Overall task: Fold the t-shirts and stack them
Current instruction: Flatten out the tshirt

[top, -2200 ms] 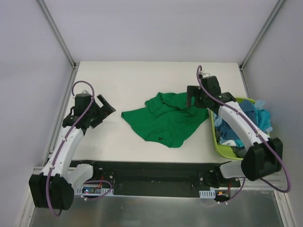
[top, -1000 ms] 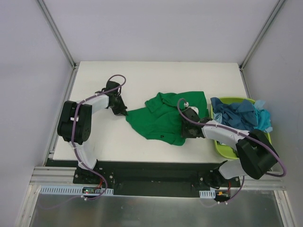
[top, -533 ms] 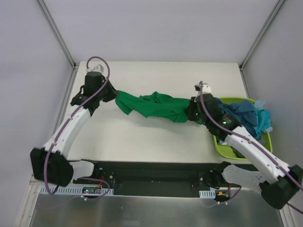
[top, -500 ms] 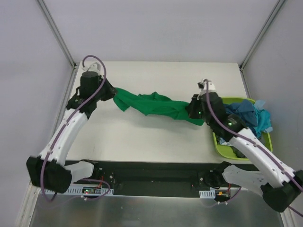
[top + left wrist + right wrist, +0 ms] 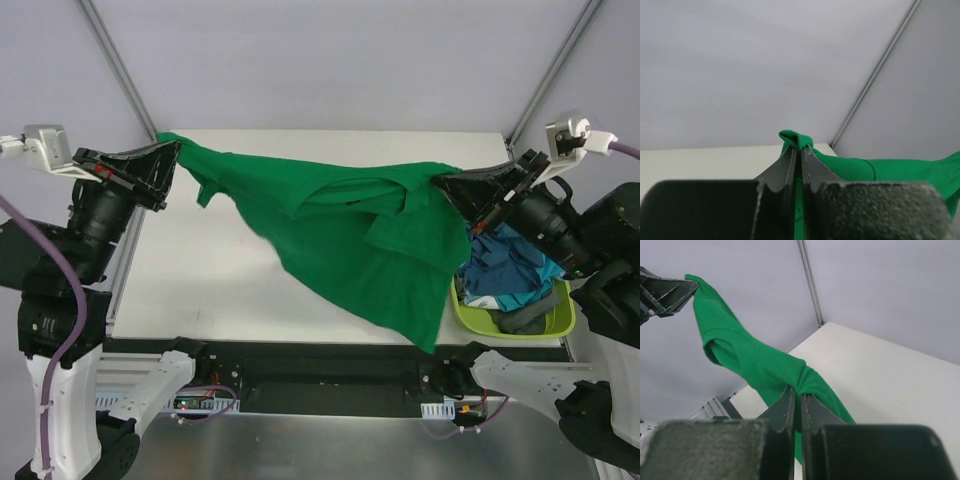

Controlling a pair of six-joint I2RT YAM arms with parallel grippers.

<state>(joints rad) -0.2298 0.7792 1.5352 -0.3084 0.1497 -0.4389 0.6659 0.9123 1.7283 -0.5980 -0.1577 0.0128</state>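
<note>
**Gripper state.** The left gripper [image 5: 168, 150] is closed on a bunched edge of the plain bright green cloth t-shirt [image 5: 350, 250]. In the left wrist view, a small fold of green cloth protrudes above the closed tips. The right gripper [image 5: 447, 184] is likewise closed on a gathered fold at the opposite end of the same garment. In the right wrist view, the cloth sits pinched between the fingers [image 5: 788, 401].

**Position of the work item.** The green t-shirt hangs in the air, stretched between the two grippers above the white tabletop [image 5: 200, 290]. Its held edge runs left to right across the workspace. The rest of the garment drapes toward the near edge. The lowest point hangs nearer the right gripper, just beside the lime-green plastic basket [image 5: 560, 322]. The dark teal-blue and light turquoise t-shirts [image 5: 505, 272] lie crumpled in that basket.

**Relation governing the next move.** The garment lies between the grippers, so neither arm is nearer. The cloth hangs unevenly, with more of it on the right. The probable next step is to lower both grippers together and spread the shirt flat, keeping the held edge taut and clear of the basket.
</note>
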